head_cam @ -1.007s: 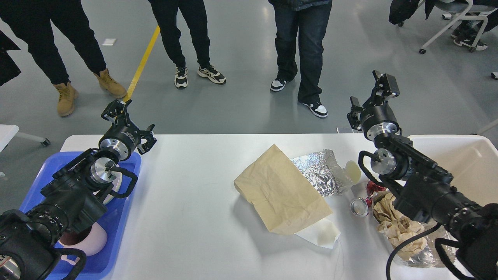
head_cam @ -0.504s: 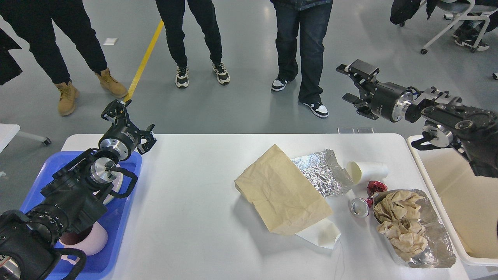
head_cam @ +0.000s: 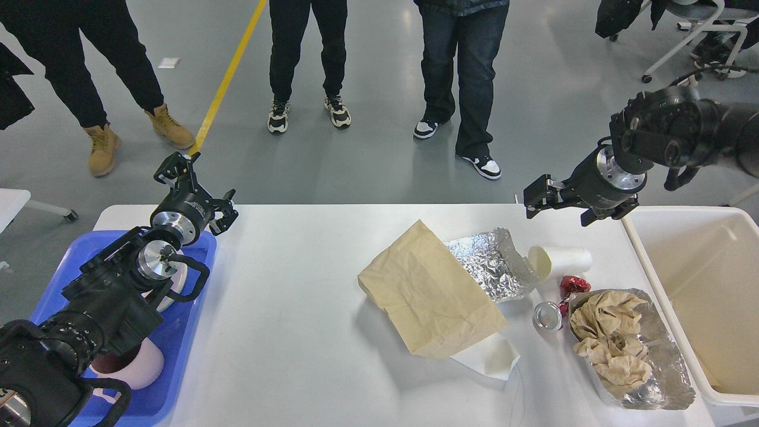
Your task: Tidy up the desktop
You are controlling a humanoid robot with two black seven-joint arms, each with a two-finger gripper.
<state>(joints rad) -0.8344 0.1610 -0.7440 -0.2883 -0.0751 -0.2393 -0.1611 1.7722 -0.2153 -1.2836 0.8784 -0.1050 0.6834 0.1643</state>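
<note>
Since the earlier frames our right arm has swung round, and our right gripper (head_cam: 536,198) now hangs low over the far right edge of the desktop (head_cam: 284,332), pointing left; its fingers are spread and hold nothing. Our left gripper (head_cam: 198,187) has kept its place above the far left corner, fingers spread and holding nothing. The desktop lies below both grippers, touched by neither.

On it, right of centre, lie a brown paper bag (head_cam: 430,293), a crumpled foil sheet (head_cam: 492,264) just behind it, a white paper cup (head_cam: 560,261) on its side, a small can (head_cam: 547,315) and a red wrapper (head_cam: 574,284). A foil tray (head_cam: 667,367) holds crumpled brown paper (head_cam: 611,341). The blue tray (head_cam: 181,350) at left carries a pink cup (head_cam: 139,365). The cream bin (head_cam: 699,284) at right shows only bare interior.
</note>
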